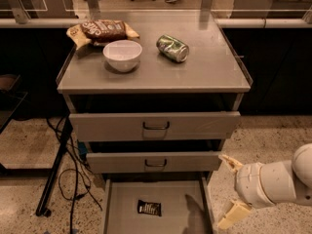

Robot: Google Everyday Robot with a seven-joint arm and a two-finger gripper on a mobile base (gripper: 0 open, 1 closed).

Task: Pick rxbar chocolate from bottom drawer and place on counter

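The rxbar chocolate [149, 207], a small black wrapper with white lettering, lies flat on the floor of the pulled-out bottom drawer [122, 218], left of its middle. The counter [204, 72] is the grey top of the cabinet. My gripper [232, 190] is at the lower right, just outside the drawer's right side, well to the right of the bar. Its two cream fingers are spread apart, one fingertip [230, 162] up and one down, with nothing between them.
On the counter stand a white bowl [122, 54], a brown snack bag [103, 30] behind it and a green can [172, 48] lying on its side. Two upper drawers with loop handles [156, 126] are slightly open. A black stand and cables [58, 169] are on the floor at left.
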